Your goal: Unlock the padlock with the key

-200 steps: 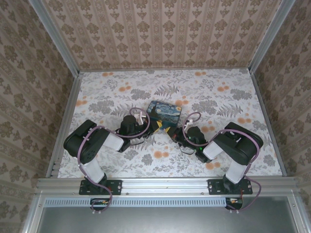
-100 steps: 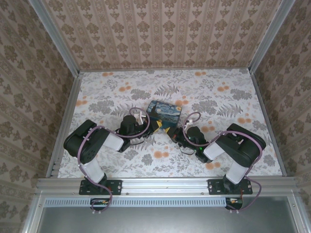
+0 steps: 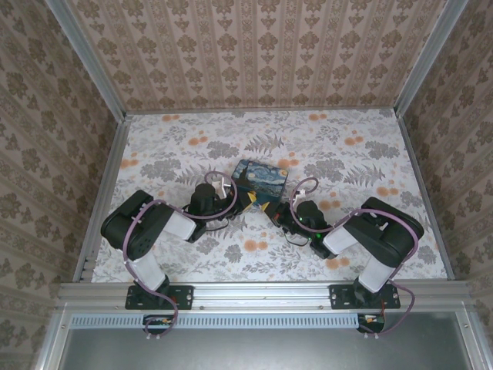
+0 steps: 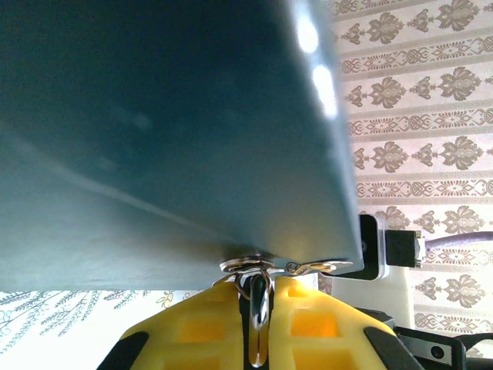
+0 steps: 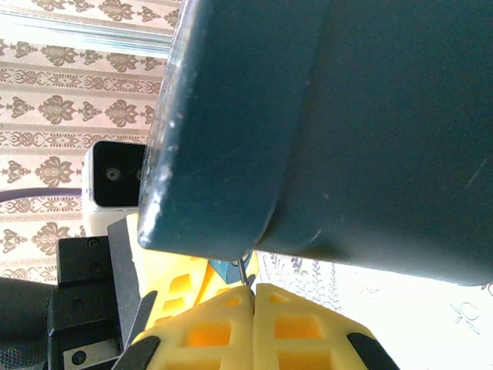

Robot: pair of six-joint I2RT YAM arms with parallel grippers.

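Comparing this moment with the second before it, we find almost nothing altered at the square box with the blue-and-yellow starry-night picture (image 3: 260,179). Both arms meet at its near corner as they did, and the box sits where it was on the floral-patterned table (image 3: 347,146). The one shift we can make out from above is the right arm's black elbow (image 3: 389,227), which has swung slightly outward, away from the box.

The left gripper (image 4: 258,291), just under the box's dark lower edge, is clenched on a thin silvery metal piece (image 4: 258,327) that runs down between its yellow pads. A small silvery ring (image 4: 243,265) above it touches the box edge. We cannot tell whether this piece is the key or part of the shackle.

The right gripper (image 5: 250,291), also just beneath the box's corner, has its jaws pressed together. A fine silvery wire rises from their seam, but we cannot say whether it is truly pinched. The tiny teal-blue padlock (image 5: 224,270) peeps out just beside those fingers, directly under the box's corner.

We judge the arms to be in the fine alignment stage. So small a change suggests a slight wrist adjustment, and nothing shows the lock sprung open yet.
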